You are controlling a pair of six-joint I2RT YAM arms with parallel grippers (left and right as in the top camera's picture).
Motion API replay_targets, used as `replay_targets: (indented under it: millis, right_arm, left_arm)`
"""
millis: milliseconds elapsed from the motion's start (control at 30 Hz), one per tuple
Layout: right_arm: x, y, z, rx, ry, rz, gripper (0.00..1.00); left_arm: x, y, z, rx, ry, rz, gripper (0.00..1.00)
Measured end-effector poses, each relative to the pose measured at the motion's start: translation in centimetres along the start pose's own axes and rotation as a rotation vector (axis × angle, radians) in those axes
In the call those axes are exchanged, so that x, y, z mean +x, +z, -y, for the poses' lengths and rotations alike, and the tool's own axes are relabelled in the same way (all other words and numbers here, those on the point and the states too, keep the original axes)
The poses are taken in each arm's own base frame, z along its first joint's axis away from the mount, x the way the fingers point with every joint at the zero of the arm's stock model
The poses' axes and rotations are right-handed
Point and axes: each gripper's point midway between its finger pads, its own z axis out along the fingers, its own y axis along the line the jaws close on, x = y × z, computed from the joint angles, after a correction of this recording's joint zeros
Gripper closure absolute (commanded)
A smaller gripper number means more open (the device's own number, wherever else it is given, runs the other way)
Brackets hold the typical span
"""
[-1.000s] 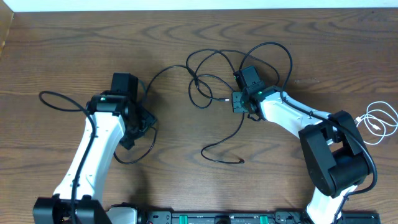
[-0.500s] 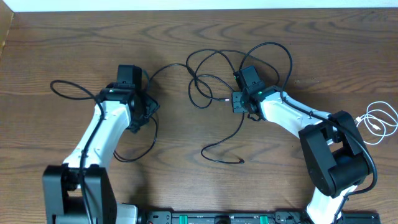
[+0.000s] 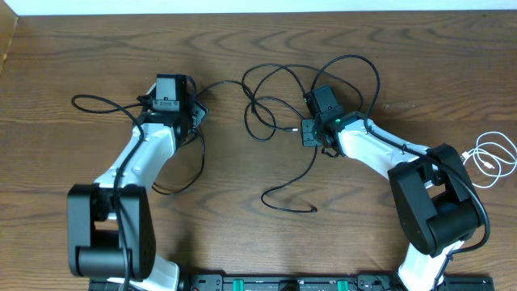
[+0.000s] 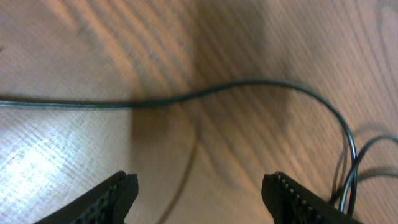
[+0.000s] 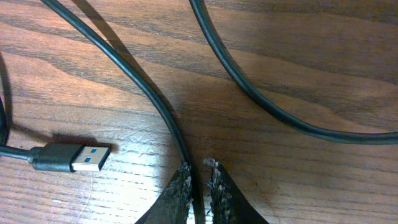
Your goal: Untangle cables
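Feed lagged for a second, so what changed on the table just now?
The left gripper swung farther from its base, jaws open, holding nothing. The right gripper stayed shut on a black cable; the tangle and the white cable did not move.

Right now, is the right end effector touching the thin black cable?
Touching. Right wrist view shows the thin black cable pinched inside the right end effector.
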Motion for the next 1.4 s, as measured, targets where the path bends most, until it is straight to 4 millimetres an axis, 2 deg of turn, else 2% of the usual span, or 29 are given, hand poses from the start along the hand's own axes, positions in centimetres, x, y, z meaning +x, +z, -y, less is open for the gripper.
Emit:
replay_targets:
  millis: [267, 300, 433, 667, 1000, 1267, 1400]
  right_arm:
    - [0.0, 0.0, 0.0, 0.001, 0.000, 0.001, 0.87]
    - [0.0, 0.0, 0.0, 0.001, 0.000, 0.001, 0.87]
    - [0.0, 0.0, 0.0, 0.002, 0.000, 0.000, 0.87]
    - [0.0, 0.0, -0.3, 0.001, -0.009, 0.007, 0.86]
    - [0.0, 0.0, -0.3, 0.011, -0.014, 0.012, 0.86]
    - [0.0, 0.0, -0.3, 0.011, -0.014, 0.013, 0.86]
    - [0.0, 0.0, -0.3, 0.011, -0.014, 0.013, 0.86]
  left_arm:
    - [-1.2, 3.8, 0.8, 0.027, -0.007, 0.078, 0.31]
    - [-1.3, 4.4, 0.8, 0.029, -0.009, 0.087, 0.36]
    - [-2.2, 5.9, 0.9, 0.037, -0.015, 0.151, 0.39]
    - [-4.3, 5.8, 1.7, 0.061, -0.033, 0.256, 0.54]
    - [-5.4, 5.4, 0.6, -0.016, 0.039, 0.329, 0.55]
    - [-4.5, 5.7, -0.8, -0.080, 0.076, 0.291, 0.55]
    - [-3.7, 6.7, -2.1, -0.131, 0.112, 0.268, 0.55]
